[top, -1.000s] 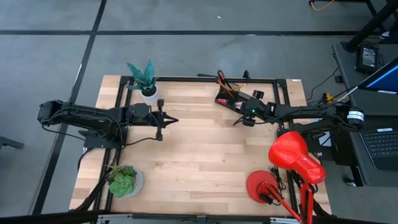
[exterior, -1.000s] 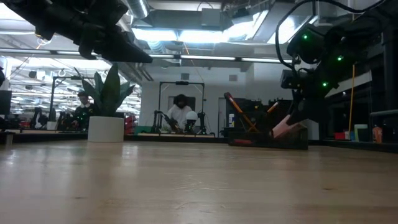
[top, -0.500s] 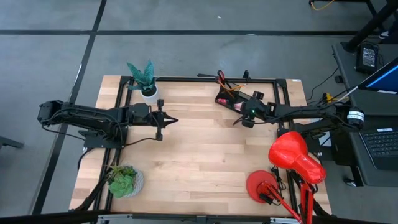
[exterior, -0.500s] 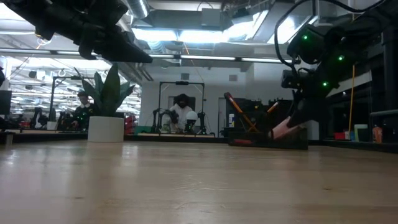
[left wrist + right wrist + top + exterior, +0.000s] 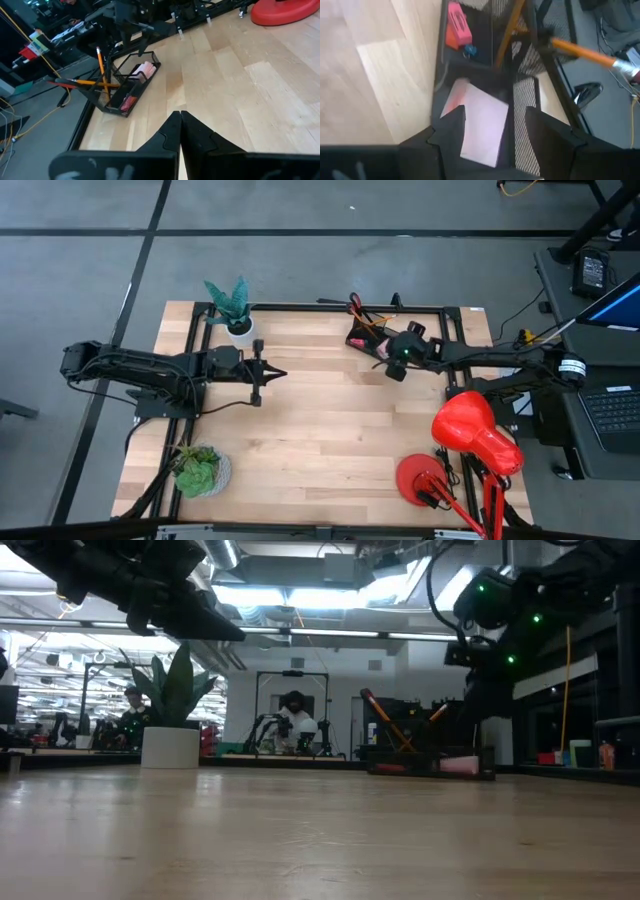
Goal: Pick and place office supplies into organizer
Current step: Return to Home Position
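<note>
The pink sticky-note pad, which leaned at a tilt between the fingers a second ago, now lies flat inside the black mesh desk organizer, and the right gripper has let go of it and lifted a little, drawing back toward its own arm. Its two dark fingers stand spread wide, one to each side of the pad, holding nothing and hanging just above that compartment. From above, the right arm reaches in from the right side of the light wooden table, stretched nearly straight and level, with the wrist bent down over the organizer's near corner. In the neighbouring compartment lies a small pink eraser, and slim orange pencils lean across the mesh walls, beside the red-handled scissors that stand at the organizer's far end. The organizer itself sits at the table's back edge, on the right arm's side. Well apart from it, the left gripper waits over the table's left half, its fingers pressed together and empty, its arm stretched out above the table and pointing toward the middle. A spiky green plant in a white pot stands at the back edge near the left arm, a round green succulent at the front left corner, and a glossy red desk lamp at the front right. Beyond the table, in the room behind, a person is at a workstation.
</note>
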### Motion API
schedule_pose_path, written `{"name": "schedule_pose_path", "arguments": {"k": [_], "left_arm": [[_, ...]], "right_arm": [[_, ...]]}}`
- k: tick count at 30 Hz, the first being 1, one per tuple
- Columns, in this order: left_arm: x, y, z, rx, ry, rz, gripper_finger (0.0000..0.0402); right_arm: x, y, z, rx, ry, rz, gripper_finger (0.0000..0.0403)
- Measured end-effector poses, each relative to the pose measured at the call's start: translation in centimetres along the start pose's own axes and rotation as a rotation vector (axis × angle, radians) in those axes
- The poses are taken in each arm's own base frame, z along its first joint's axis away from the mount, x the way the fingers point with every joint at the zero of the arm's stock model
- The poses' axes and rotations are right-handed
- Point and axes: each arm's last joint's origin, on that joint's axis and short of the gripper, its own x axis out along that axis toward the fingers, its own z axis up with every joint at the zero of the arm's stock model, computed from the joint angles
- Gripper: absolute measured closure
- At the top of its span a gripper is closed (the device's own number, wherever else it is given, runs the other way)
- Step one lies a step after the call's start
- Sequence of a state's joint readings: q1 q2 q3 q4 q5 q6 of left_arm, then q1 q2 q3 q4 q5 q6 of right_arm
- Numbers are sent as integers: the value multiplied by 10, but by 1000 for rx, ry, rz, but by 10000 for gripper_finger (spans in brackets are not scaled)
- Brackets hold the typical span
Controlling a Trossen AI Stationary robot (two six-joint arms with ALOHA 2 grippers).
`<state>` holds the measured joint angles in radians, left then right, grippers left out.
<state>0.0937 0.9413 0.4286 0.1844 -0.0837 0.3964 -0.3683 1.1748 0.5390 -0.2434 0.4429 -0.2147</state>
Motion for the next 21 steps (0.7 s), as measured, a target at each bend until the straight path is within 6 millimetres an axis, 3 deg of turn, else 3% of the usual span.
{"name": "schedule_pose_path", "arguments": {"k": [6, 12, 16, 21], "left_arm": [[0, -1, 0, -12, -9, -22, 399], [0, -1, 1, -3, -20, -38, 400], [-4, 1, 4, -5, -49, -42, 399], [-16, 10, 7, 2, -79, 7, 399]], "right_arm": [[-8, -6, 14, 73, 2, 49, 194], [-25, -7, 43, 150, -107, 173, 203], [-39, -5, 58, 99, -147, 179, 254], [-56, 2, 66, 65, -180, 208, 358]]}}
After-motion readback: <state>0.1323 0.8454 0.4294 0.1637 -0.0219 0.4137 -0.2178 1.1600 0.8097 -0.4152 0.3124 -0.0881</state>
